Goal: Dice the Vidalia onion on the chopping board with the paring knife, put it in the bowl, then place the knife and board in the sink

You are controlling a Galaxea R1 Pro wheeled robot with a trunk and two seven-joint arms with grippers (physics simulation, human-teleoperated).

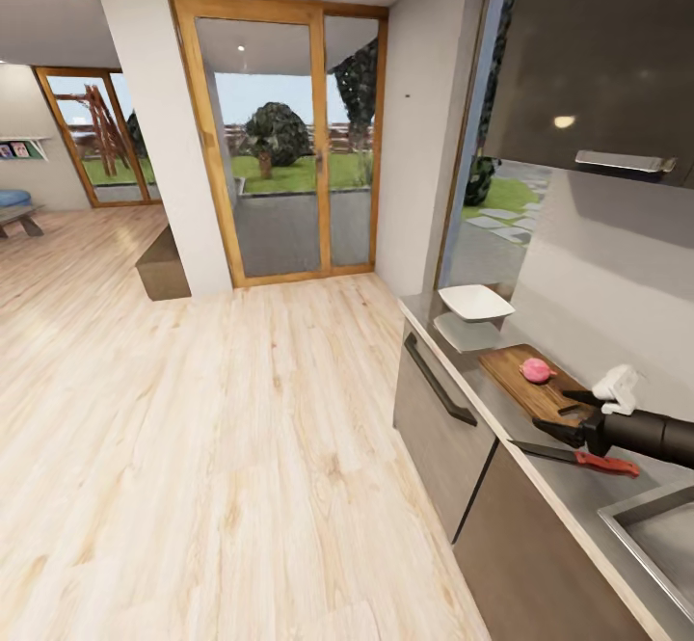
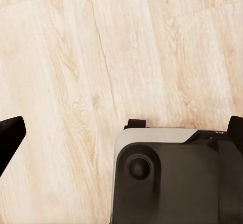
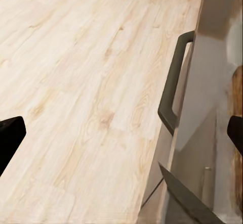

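The pinkish Vidalia onion (image 1: pixel 536 369) sits whole on the brown chopping board (image 1: pixel 520 383), which lies on the grey countertop (image 1: pixel 578 496). Past the board stands the white square bowl (image 1: pixel 474 302). The red-handled paring knife (image 1: pixel 582 456) lies flat on the countertop between the board and the sink's corner (image 1: pixel 652 525). My right gripper (image 1: pixel 552 410) hovers open and empty over the board's near end, just above the knife, short of the onion. The right wrist view shows the knife's dark blade (image 3: pixel 188 199) and the board's edge (image 3: pixel 238 95). My left gripper (image 2: pixel 121 134) hangs open over the floor.
Dark cabinets with a long bar handle (image 1: pixel 439 381) run under the countertop, and a wall cupboard (image 1: pixel 598 53) hangs above. Wide pale wooden floor (image 1: pixel 193 429) stretches left toward glass doors (image 1: pixel 289 140). The robot's own base (image 2: pixel 172 178) lies below the left gripper.
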